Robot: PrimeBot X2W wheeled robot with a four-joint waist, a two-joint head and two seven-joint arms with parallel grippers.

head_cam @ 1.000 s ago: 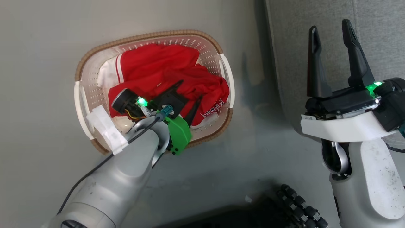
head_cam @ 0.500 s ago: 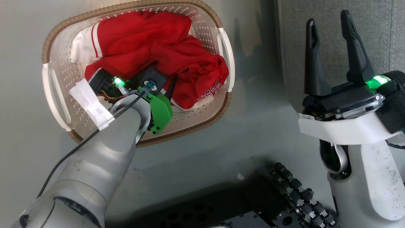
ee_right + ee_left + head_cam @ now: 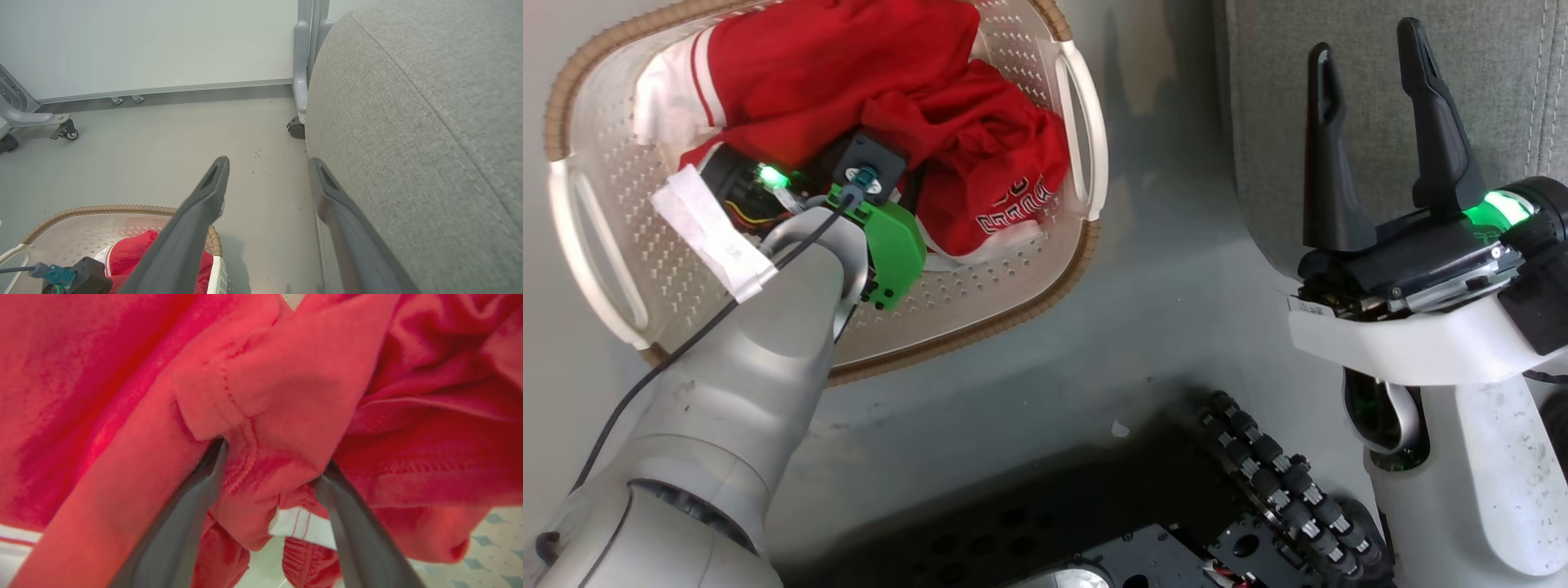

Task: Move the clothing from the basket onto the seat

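left claw (image 3: 271,457) spread, fingers sunk in clothing (image 3: 849,73), straddling red fold, nothing pinched yet. clothing heaped in basket (image 3: 1005,294) on floor (image 3: 1160,327). right claw (image 3: 1364,41) released, empty, beside seat (image 3: 408,122). step: grasp. next: clench on fold, lift clear of rim.

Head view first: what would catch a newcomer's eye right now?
The bright red clothing is heaped in the cream basket at upper left. The left gripper is sunk into it, with a fold between its spread fingers. At right, the right gripper stands open and empty beside the grey seat.
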